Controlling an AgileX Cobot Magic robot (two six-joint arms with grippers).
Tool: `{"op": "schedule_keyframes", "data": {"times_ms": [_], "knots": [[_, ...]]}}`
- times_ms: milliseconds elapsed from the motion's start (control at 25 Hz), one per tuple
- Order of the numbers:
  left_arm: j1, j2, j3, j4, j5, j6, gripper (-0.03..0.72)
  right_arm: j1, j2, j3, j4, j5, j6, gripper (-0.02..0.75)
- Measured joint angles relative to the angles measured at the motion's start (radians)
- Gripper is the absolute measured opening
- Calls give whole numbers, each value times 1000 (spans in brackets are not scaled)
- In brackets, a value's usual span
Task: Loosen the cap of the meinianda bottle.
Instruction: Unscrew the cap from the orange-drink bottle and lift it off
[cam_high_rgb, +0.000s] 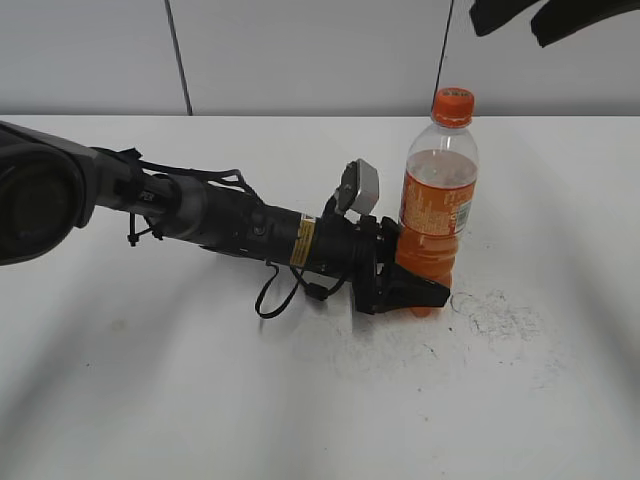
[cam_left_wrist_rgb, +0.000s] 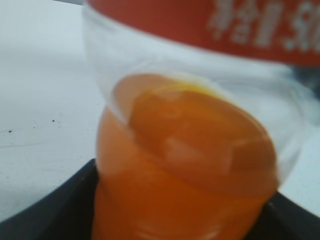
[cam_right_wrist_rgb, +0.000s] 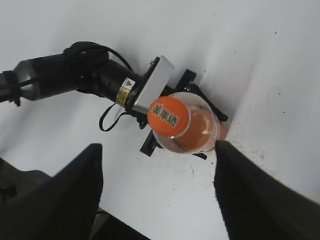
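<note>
The meinianda bottle (cam_high_rgb: 437, 205) stands upright on the white table, with orange drink and an orange label. Its orange cap (cam_high_rgb: 452, 105) sits on the neck; from above it shows a greenish-yellow mark (cam_right_wrist_rgb: 168, 114). My left gripper (cam_high_rgb: 408, 288) is shut on the bottle's lower body near the base; the bottle fills the left wrist view (cam_left_wrist_rgb: 185, 165). My right gripper (cam_right_wrist_rgb: 159, 187) is open and empty, high above the bottle, its fingers wide apart. In the exterior view only its dark fingertips (cam_high_rgb: 520, 15) show at the top right.
The white table (cam_high_rgb: 200, 400) has dark scuff marks (cam_high_rgb: 495, 312) right of the bottle. The left arm (cam_high_rgb: 200, 215) lies low across the table from the left. A grey wall stands behind.
</note>
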Motion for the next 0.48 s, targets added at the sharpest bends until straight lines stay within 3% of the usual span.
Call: {"op": "schedule_keyframes", "data": {"times_ms": [120,480], "knots": [[0,0,0,7,-3,-1,554,57,56,-42,-90,1,64,512],[0,0,-1,25,-9,-1,553,87,112,-47,-128,4,50,512]]}}
